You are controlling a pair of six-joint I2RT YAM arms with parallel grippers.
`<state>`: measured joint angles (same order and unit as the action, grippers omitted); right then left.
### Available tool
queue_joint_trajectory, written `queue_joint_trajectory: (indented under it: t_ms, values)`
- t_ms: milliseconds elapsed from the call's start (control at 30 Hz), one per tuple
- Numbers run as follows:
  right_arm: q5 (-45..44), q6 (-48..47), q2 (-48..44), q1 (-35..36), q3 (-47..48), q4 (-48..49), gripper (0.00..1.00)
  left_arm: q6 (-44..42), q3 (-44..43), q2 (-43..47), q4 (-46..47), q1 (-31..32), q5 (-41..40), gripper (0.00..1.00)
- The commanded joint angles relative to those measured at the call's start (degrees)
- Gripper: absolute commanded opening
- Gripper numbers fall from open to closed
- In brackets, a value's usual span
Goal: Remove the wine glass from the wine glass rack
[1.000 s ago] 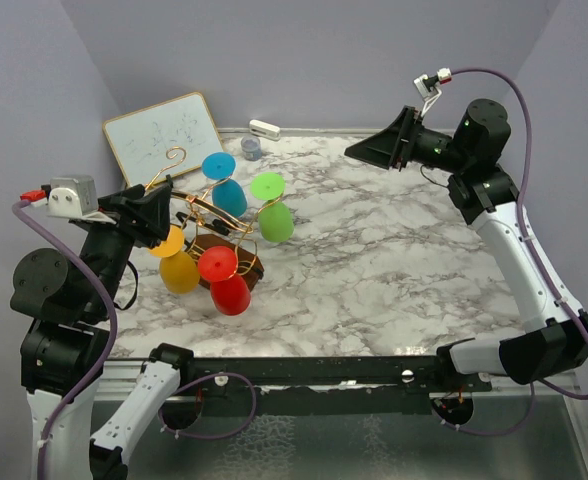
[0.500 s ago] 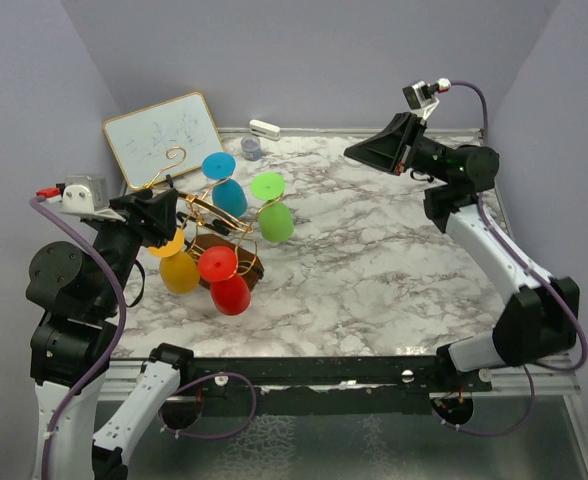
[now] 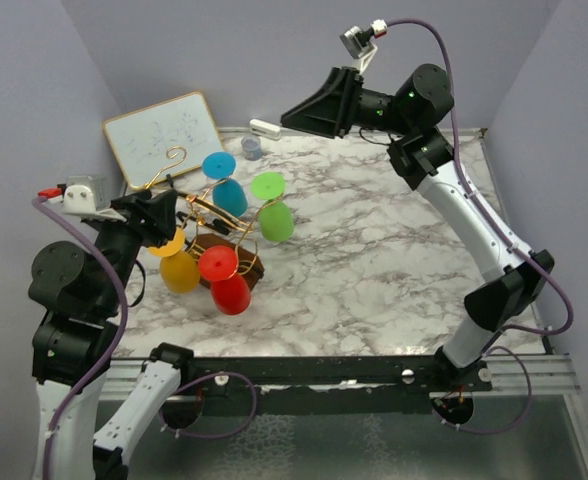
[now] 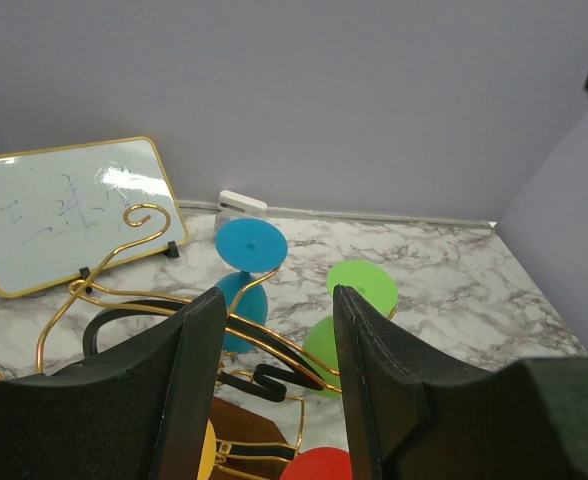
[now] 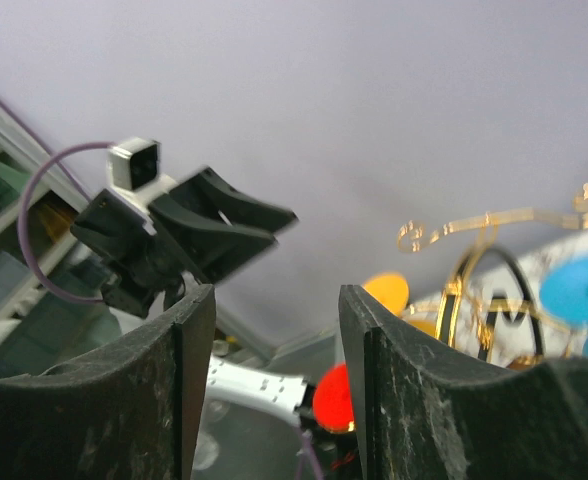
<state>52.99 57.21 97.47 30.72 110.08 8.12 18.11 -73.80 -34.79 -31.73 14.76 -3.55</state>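
Checking progress: nothing is off the wine glass rack (image 3: pixel 212 203) yet. It stands on its brown base at the left-rear of the table (image 3: pixel 394 270), just in front of the whiteboard (image 3: pixel 164 135). Four glasses hang on it, bowls down, feet up on the gold hooks: blue glass (image 3: pixel 228 196) at back, green glass (image 3: pixel 275 222) to its right, yellow glass (image 3: pixel 180 270) front-left, red glass (image 3: pixel 231 292) front-centre. None sits on the table, so I judge the task at approx. zero, approach phase only.

My left gripper (image 3: pixel 164 214) is hard by the rack's left side, just above the yellow glass's foot. Fingers spread, nothing between the pads. Wrist cam looks through the gap at the gold wire, w/ blue and green glasses beyond. Can't tell from the top view whether a fingertip touches the wire.

My right gripper (image 3: pixel 292 118) is held high over the rear of the table, well apart from the rack, pointing left toward it. Fingers also apart and empty. Its wrist cam shows the rack, blurred, and the left gripper through the gap.

Left to do, as I judge it: pick one glass, close on stem or bowl, slide the foot out along its hook, carry it clear w/o snagging neighbours. Glasses hang close together, so a knock is a risk.
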Motion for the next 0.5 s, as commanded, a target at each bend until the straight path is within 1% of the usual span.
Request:
queue_joint_trajectory:
  t_ms: [0, 33, 100, 200, 467]
  values:
    - [-5.6, -17.5, 11.4, 0.3, 20.1, -36.0, 0.56, 0.6, -0.5, -0.1, 0.6, 0.4, -1.0, 0.5]
    - [-4.7, -17.1, 13.8, 0.3, 23.2, -36.8, 0.58, 0.9, -0.4, -0.1, 0.6, 0.4, -0.9, 0.5]
    - [-3.4, -16.2, 18.1, 0.3, 28.2, -37.8, 0.59, 1.2, -0.4, -0.2, 0.1, 0.4, -1.0, 0.5]
    - [-3.3, -15.6, 21.8, 0.4, 31.5, -38.1, 0.59, 1.5, -0.4, 0.1, -0.7, 0.4, -1.6, 0.5]
    - [-11.2, -20.2, 23.3, 2.1, 28.1, -37.3, 0.57, 2.9, 0.4, 0.8, -1.2, 0.4, -1.1, 0.5]
